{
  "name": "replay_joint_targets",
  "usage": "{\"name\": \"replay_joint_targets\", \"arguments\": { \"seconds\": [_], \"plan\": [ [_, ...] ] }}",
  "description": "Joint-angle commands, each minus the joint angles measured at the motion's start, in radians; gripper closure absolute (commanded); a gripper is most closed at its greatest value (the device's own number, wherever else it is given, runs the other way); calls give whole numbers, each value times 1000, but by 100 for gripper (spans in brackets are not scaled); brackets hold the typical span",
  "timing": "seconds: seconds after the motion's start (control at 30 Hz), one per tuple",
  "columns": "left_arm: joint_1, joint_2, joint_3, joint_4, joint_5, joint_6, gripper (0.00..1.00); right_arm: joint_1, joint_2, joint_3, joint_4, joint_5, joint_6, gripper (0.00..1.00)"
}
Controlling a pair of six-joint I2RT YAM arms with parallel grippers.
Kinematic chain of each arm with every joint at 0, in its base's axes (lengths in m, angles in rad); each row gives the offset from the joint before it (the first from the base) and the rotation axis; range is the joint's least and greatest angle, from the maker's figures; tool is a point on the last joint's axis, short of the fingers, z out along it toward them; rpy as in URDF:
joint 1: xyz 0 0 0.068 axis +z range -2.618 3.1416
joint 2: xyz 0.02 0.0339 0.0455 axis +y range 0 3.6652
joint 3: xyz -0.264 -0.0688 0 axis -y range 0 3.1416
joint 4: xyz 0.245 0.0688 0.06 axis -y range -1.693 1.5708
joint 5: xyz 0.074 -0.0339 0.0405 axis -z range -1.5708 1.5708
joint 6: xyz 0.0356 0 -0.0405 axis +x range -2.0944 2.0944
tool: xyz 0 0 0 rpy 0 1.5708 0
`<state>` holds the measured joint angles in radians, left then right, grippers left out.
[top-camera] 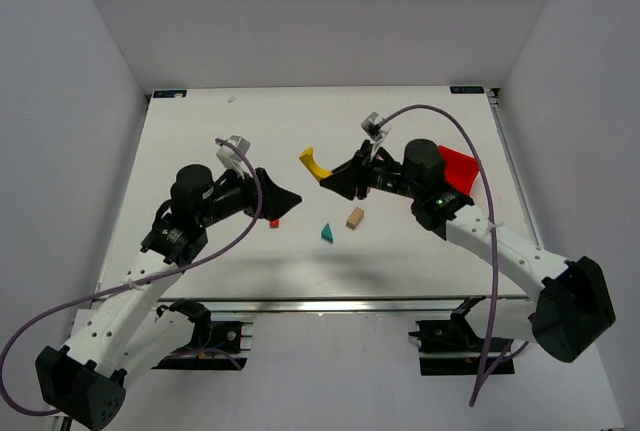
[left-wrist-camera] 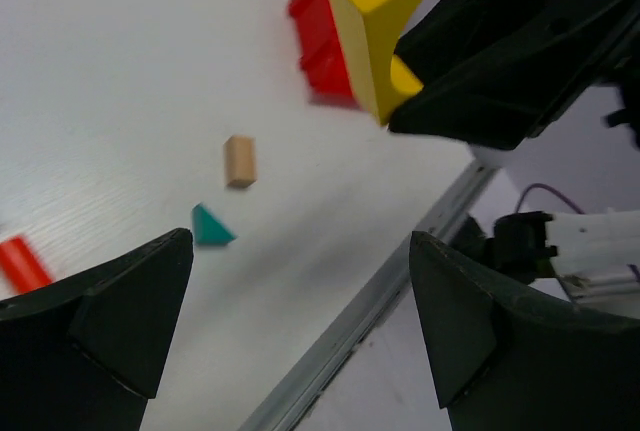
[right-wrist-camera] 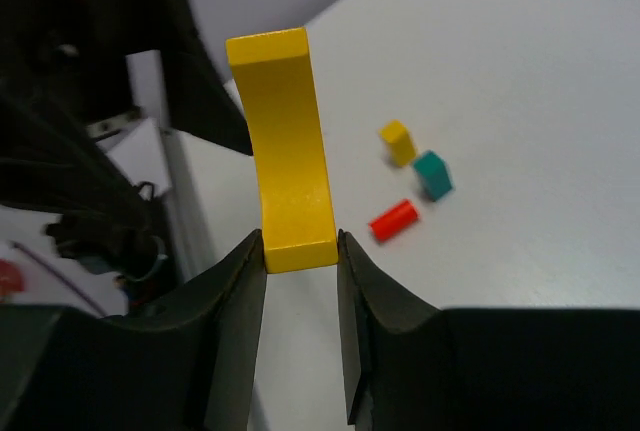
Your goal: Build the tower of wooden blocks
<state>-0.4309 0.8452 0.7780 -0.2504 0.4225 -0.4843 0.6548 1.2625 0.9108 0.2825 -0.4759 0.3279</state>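
My right gripper (right-wrist-camera: pixel 300 251) is shut on the lower end of the yellow arch (right-wrist-camera: pixel 285 141), which sticks up from between the jaws. In the top view the yellow arch (top-camera: pixel 314 164) sits at the tip of the right gripper (top-camera: pixel 325 179), near the table's middle. A small red block (top-camera: pixel 274 222), a teal triangle (top-camera: pixel 327 233) and a tan block (top-camera: pixel 355 217) lie apart on the white table. My left gripper (top-camera: pixel 290 201) hovers high above the red block, wide open with nothing between its fingers (left-wrist-camera: pixel 150 301). The left wrist view shows the teal triangle (left-wrist-camera: pixel 210 226) and tan block (left-wrist-camera: pixel 239 161) ahead.
A red plastic bin (top-camera: pixel 458 166) stands behind the right arm at the table's right side. The table's metal front edge (left-wrist-camera: pixel 400 281) runs well away from the left gripper. White walls enclose the table on three sides.
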Motion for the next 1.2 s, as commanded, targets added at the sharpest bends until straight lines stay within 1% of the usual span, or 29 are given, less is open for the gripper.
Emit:
{"name": "replay_joint_targets", "arguments": {
  "seconds": [0.0, 0.03, 0.07, 0.1, 0.17, 0.2, 0.23, 0.27, 0.33, 0.47, 0.5, 0.67, 0.83, 0.93, 1.17],
  "plan": [
    [-5, -14, -43, 363, 223, -66, 2, -6, -57, -87, 285, -191, 239, 99],
    [-5, -9, -54, 403, 237, -80, 2, -6, -67, -101, 329, -217, 291, 99],
    [-5, -2, -69, 442, 267, -103, 2, -6, -81, -104, 349, -237, 309, 99],
    [-5, 2, -80, 529, 295, -112, 2, -7, -87, -108, 368, -251, 327, 99],
    [-6, 3, -120, 627, 352, -152, 2, -9, -98, -125, 440, -289, 391, 99],
    [-6, 3, -132, 707, 360, -163, 2, -9, -98, -131, 469, -306, 414, 99],
    [-6, 3, -140, 727, 355, -174, 2, -7, -98, -138, 497, -314, 436, 99],
    [-6, 6, -144, 738, 360, -178, 2, -7, -98, -145, 548, -322, 471, 99],
    [-8, 11, -140, 749, 360, -180, 2, -7, -98, -158, 587, -313, 497, 99],
    [-8, 12, -137, 754, 351, -180, 14, -6, -83, -164, 641, -305, 536, 99],
    [-8, 8, -140, 757, 331, -183, 16, -4, -77, -164, 661, -314, 545, 99],
    [-9, -3, -158, 807, 276, -215, 19, 0, -55, -164, 659, -293, 542, 99],
    [-11, 43, -158, 875, 271, -273, 23, 15, -57, -148, 560, -241, 452, 99],
    [-12, 60, -157, 881, 259, -272, 24, 22, -60, -148, 541, -219, 431, 99],
    [-22, 74, -155, 895, 242, -272, 29, 39, -35, -139, 575, -213, 438, 99]
  ]
}}
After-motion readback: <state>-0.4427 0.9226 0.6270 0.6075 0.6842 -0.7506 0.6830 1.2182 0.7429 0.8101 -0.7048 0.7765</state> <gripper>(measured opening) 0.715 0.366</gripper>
